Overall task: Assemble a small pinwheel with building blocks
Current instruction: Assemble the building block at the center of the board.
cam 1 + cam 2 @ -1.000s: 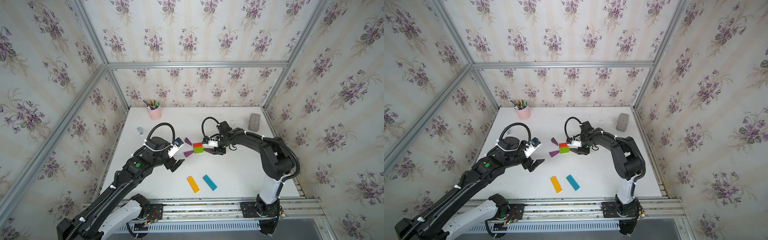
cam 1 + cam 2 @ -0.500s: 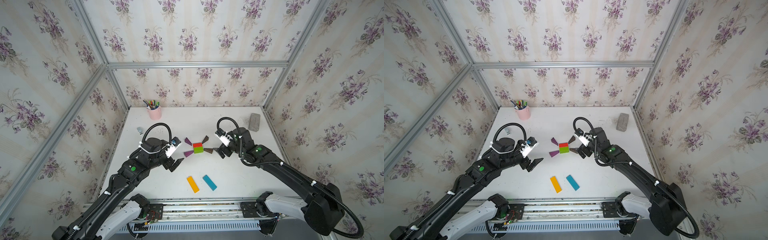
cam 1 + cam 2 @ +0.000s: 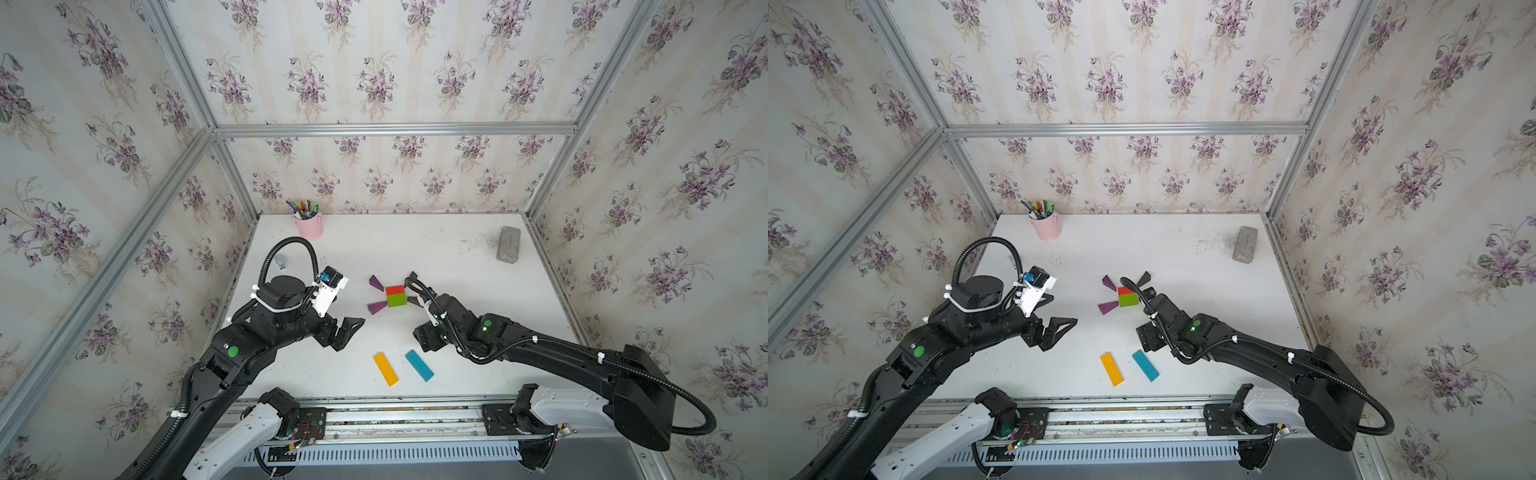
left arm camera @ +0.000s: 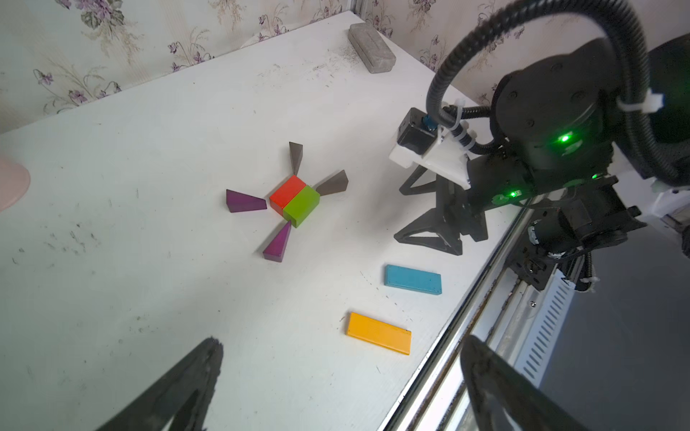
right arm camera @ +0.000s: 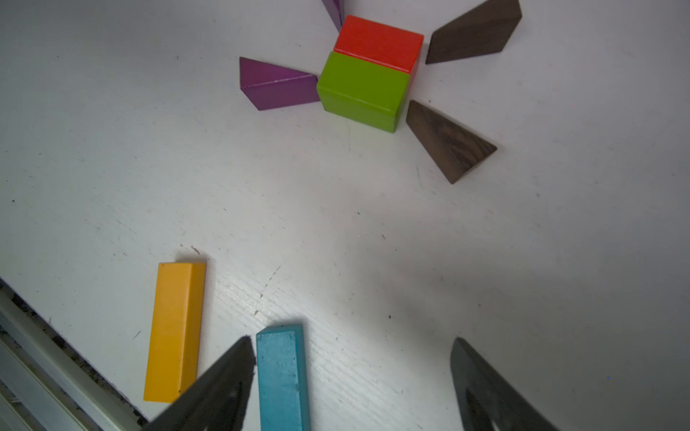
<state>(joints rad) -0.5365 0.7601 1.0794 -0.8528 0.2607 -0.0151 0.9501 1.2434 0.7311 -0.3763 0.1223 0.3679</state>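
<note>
Red brick (image 3: 395, 289) and green brick (image 3: 396, 300) touch mid-bench (image 3: 457, 257), with purple wedges (image 3: 376, 282) and brown wedges (image 4: 333, 183) fanned from their corners. Yellow bar (image 3: 386, 368) and blue bar (image 3: 419, 365) lie side by side near the front edge, apart from them. Left gripper (image 3: 349, 330) spread wide, empty; right gripper (image 5: 353, 343) spread, empty, with one finger just beside the blue bar's end.

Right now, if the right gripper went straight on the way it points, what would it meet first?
Most likely the blue bar: in the right wrist view its end lies between the open jaws of the right gripper, close beside one jaw. Depth is unclear, so the table might come first.
</note>
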